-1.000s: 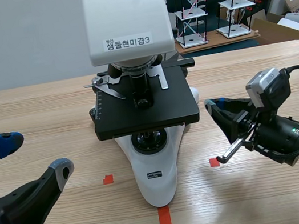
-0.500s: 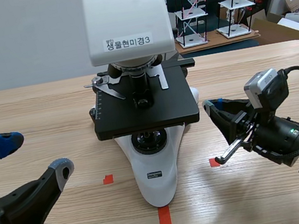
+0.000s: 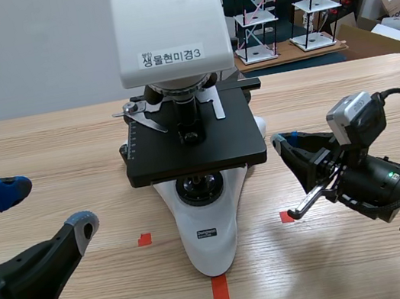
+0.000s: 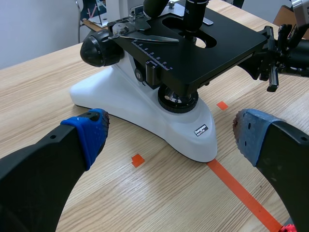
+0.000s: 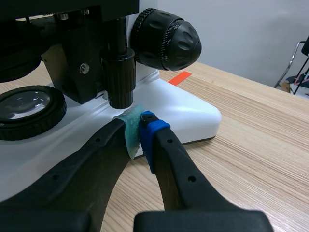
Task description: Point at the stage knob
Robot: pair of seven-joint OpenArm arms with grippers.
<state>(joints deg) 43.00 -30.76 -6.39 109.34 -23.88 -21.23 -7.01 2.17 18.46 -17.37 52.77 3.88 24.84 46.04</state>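
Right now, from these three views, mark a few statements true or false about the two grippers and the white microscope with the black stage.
1. The right gripper is shut, its pads pressed together. True.
2. The left gripper is clamped on the white microscope. False: it is open, stands short of the base and holds nothing.
3. The right gripper's tip lies close to the black cylindrical stage knob that hangs under the black stage. True.
4. The white microscope lies tipped on its side. False: it stands upright on the wooden table.
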